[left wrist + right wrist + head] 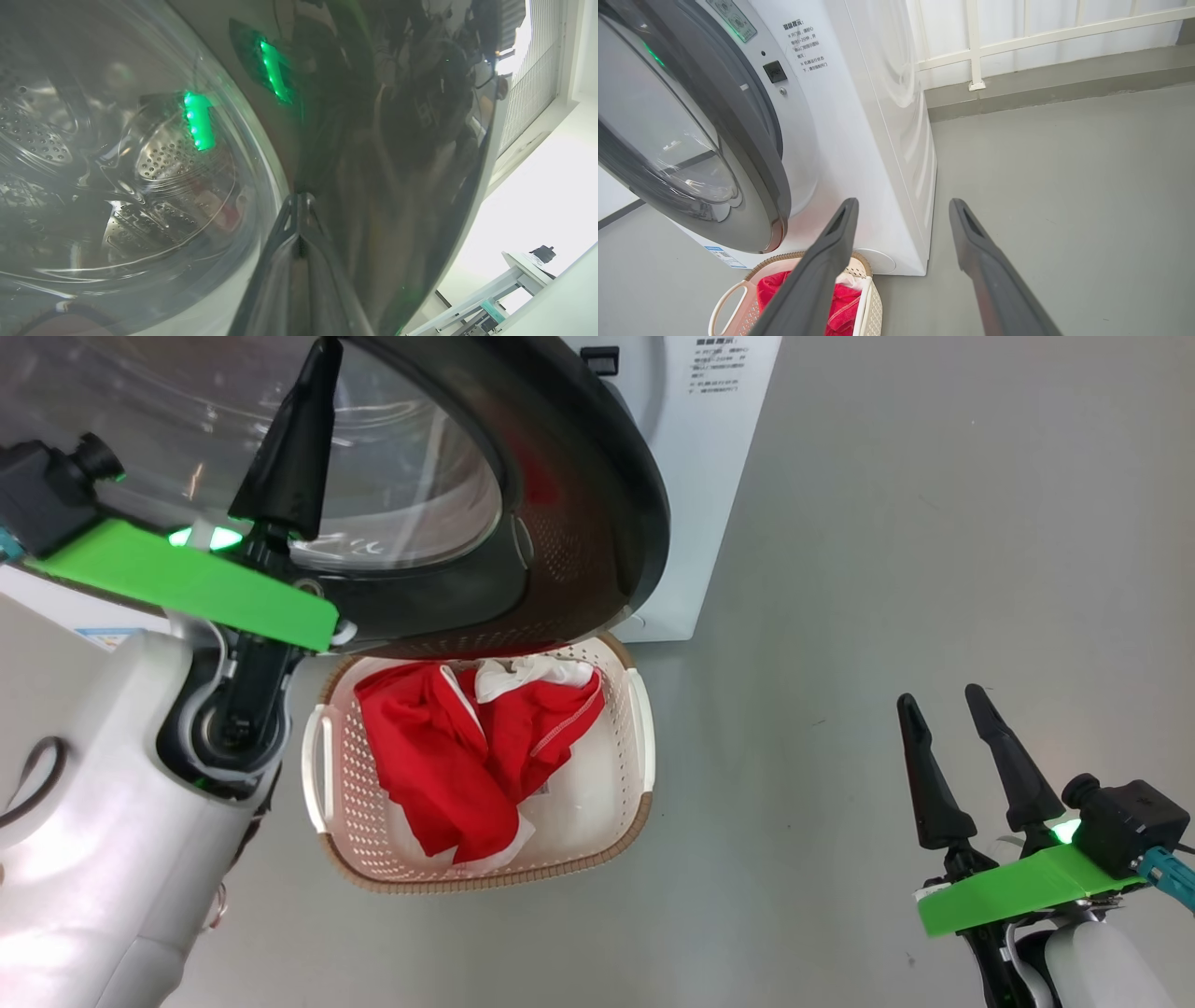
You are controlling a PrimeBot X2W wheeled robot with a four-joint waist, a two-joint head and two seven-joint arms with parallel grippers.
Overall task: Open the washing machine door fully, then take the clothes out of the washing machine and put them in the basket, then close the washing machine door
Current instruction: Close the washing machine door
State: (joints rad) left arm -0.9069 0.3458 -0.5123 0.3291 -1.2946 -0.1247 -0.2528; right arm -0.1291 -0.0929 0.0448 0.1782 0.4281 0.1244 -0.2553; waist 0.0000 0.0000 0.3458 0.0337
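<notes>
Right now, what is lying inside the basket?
Red clothes with white panels lie crumpled in the basket. The washing machine door covers its far rim, and the fabric hides most of its bottom.

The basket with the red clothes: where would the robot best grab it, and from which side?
Probably the basket by its right white handle, approached from the robot's right: the loop stands proud of the wall, clear of the clothes, and the door overhangs the far rim.
</notes>
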